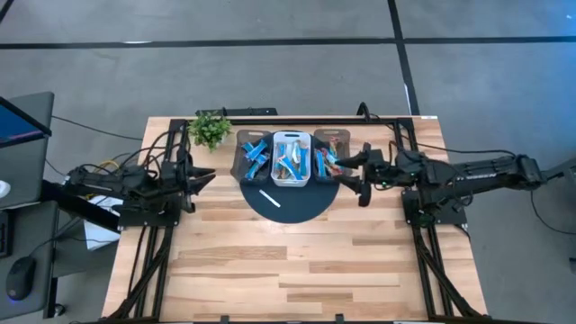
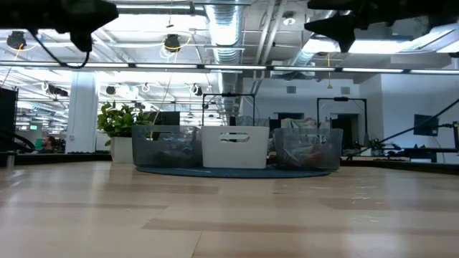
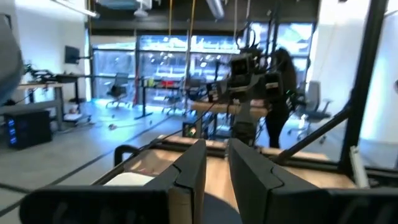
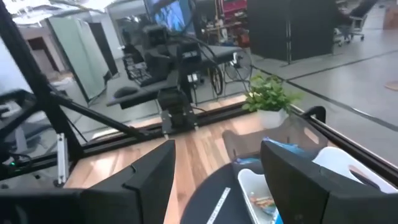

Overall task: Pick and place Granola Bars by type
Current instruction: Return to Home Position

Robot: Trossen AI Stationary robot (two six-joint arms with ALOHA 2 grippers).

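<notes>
The granola bars lie in three bins on a dark round mat (image 1: 297, 205) at the table's far middle. Blue bars (image 1: 256, 153) are in the left clear bin, silver-teal ones (image 1: 290, 159) in the white middle bin (image 2: 235, 147), and orange-red ones (image 1: 326, 162) in the right clear bin (image 2: 308, 149). My right gripper (image 1: 353, 178) hovers just right of the right bin, partly open and empty (image 4: 217, 155). My left gripper (image 1: 209, 176) waits above the table left of the bins, with a narrow gap between its fingers (image 3: 216, 155), holding nothing.
A thin white stick (image 1: 270, 198) lies on the mat in front of the bins. A small potted plant (image 1: 210, 129) stands at the far edge, left of the bins. Bare wooden tabletop (image 1: 288, 270) stretches from the mat to the near edge.
</notes>
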